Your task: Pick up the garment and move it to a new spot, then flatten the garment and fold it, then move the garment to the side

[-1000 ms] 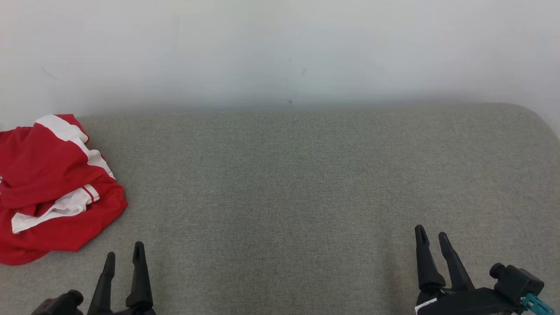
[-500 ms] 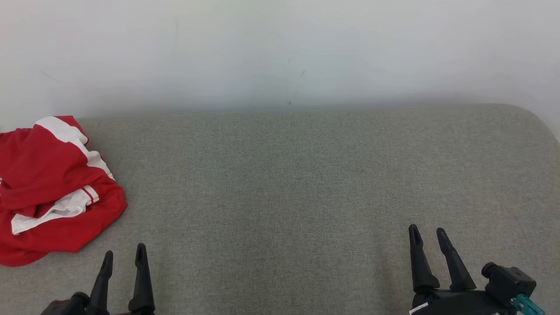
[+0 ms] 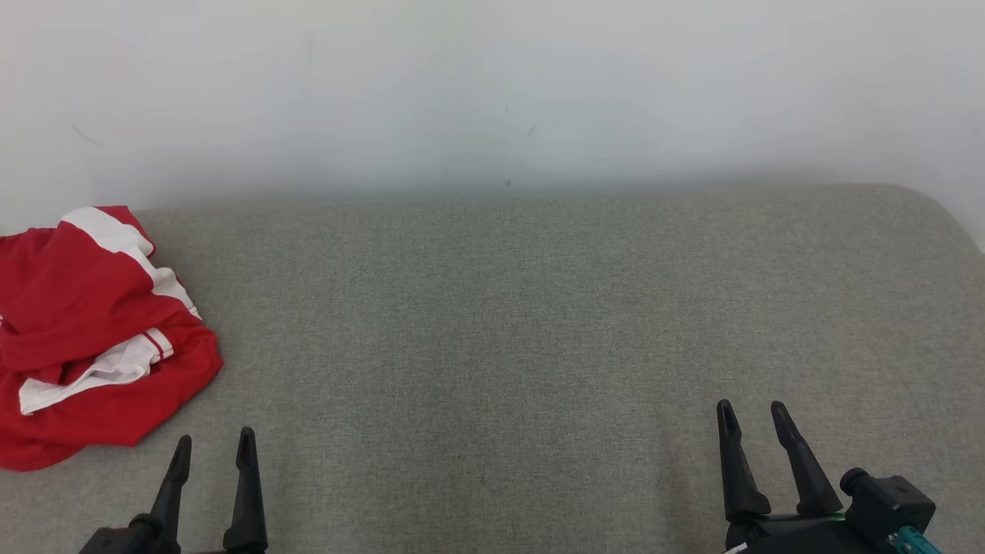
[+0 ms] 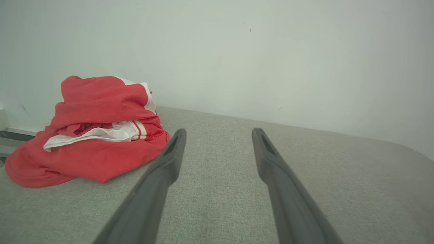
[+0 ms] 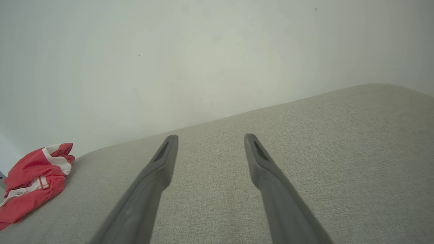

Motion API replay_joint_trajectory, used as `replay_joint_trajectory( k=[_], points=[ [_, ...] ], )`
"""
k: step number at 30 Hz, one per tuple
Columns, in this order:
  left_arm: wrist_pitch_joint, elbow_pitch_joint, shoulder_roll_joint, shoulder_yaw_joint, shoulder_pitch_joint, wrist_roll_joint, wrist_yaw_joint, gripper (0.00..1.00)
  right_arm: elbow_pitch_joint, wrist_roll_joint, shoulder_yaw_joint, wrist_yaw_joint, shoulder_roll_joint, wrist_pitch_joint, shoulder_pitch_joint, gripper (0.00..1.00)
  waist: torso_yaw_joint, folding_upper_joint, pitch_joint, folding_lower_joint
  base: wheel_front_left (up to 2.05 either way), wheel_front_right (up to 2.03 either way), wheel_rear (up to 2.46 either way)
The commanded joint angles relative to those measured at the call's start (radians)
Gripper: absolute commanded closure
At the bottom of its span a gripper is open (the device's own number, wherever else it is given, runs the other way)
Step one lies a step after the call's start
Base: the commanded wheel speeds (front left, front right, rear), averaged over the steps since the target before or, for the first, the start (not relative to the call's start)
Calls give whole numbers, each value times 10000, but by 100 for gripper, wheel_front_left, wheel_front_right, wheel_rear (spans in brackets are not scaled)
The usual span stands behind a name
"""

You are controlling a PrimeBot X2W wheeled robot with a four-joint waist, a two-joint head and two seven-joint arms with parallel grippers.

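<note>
Garment lies crumpled, red with white stripes.

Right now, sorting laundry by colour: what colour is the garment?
Garment: red with white bands; best in left wrist view.

Soft, even light fills all my views, bright and flat on the white wall. Shadows on the grey cloth surface are faint and soft-edged. In my wrist views my fingers blur toward the bottom edge, and the surface's far edge bows slightly
</note>
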Motion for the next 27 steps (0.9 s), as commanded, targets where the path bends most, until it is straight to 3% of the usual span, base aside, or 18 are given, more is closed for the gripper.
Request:
replay_joint_trajectory(
  k=[1, 27],
  points=[
    [-91, -79, 84, 38, 99, 226, -31, 0, -61, -243, -32, 29, -41, -73, 28, 0, -5, 0, 0, 0, 0, 0, 0],
    [-559, 500, 420, -80, 238, 880, -65, 0, 67, -1788, -234, 34, -40, -429, 184, 0, -40, 0, -106, 0, 0, 0, 0]
  ],
)
